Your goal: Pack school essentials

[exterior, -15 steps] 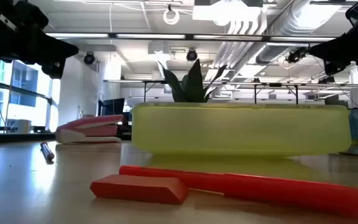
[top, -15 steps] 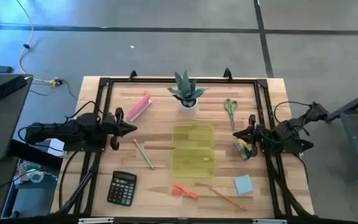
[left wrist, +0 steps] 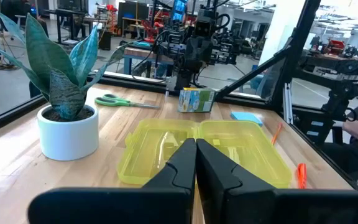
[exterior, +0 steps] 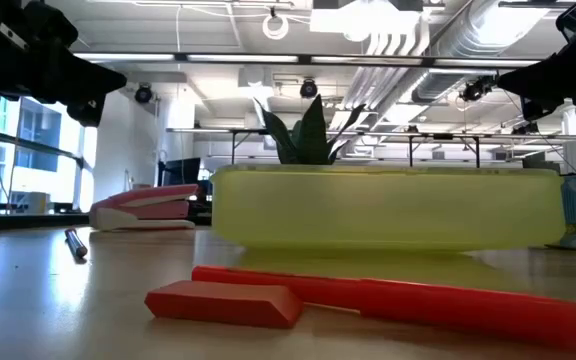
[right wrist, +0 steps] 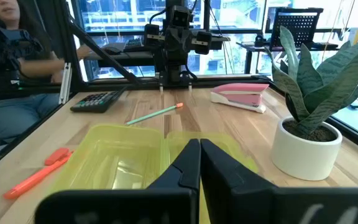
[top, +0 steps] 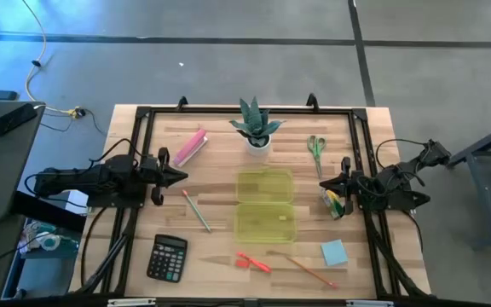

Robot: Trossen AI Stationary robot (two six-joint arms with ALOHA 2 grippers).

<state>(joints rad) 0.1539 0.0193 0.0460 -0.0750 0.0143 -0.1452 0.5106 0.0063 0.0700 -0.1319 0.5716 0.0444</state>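
The left claw (top: pixel 180 176) hangs with its fingers pressed together and nothing between them, at the counter's (top: pixel 216 256) left edge; the right claw (top: pixel 323 183) is likewise closed and empty at the right edge, just beside the small green/yellow block (top: pixel 333 203). Between them lies the open yellow case (top: pixel 265 205), still empty. Around it are scattered the green pencil (top: pixel 197 211), the green-handled scissors (top: pixel 315 150), the light-blue note pad (top: pixel 334 252), the orange pencil (top: pixel 310 270) and the red-orange pen-like tool (top: pixel 253 262). All look light and stiff; the pencils are thin and may roll, so a pinch across mid-shaft seems best, the scissors at the handle loops, the pad by an edge. Compared with half a second earlier, neither arm nor any item has shifted
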